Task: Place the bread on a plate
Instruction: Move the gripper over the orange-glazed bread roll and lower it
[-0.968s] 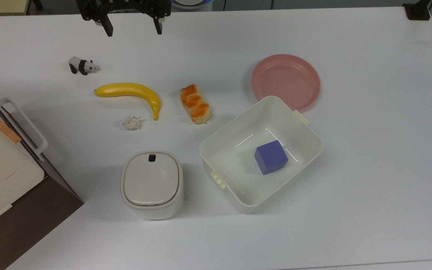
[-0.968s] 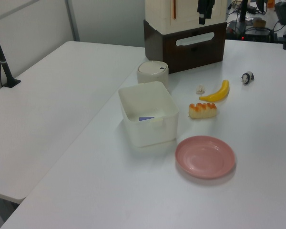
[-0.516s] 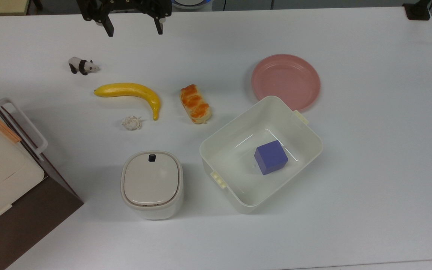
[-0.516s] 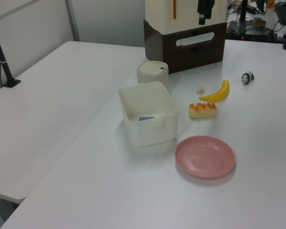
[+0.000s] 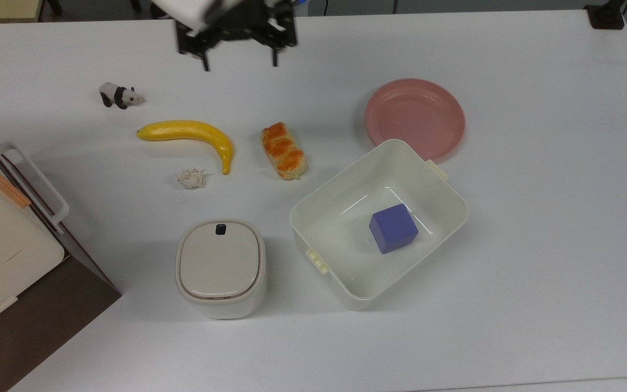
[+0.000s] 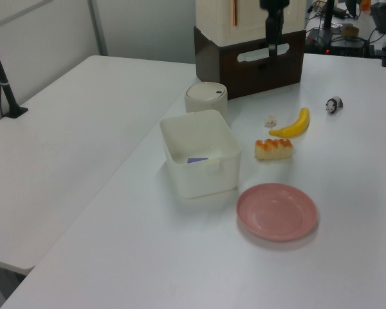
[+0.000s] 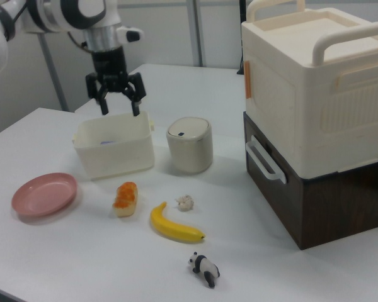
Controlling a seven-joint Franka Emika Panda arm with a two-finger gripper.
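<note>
Your gripper (image 5: pixel 240 61) hangs above the table (image 5: pixel 536 190), fingers spread wide, nothing btwn them. The bread (image 5: pixel 283 150) lies flat on the table, btwn the banana (image 5: pixel 194 135) and the plate (image 5: pixel 415 118), apart from both. In the top view, the plate sits at the white tub's (image 5: pixel 444 185) upper edge; you see a blue block (image 5: pixel 393 228) inside the tub.

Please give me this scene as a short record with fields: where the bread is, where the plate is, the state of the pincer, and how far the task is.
bread: on the table, between banana and plate
plate: bare, beside the white tub
tub contents: blue cube
pincer: open, holding nothing, above the table
task progress: bread not yet grasped
</note>
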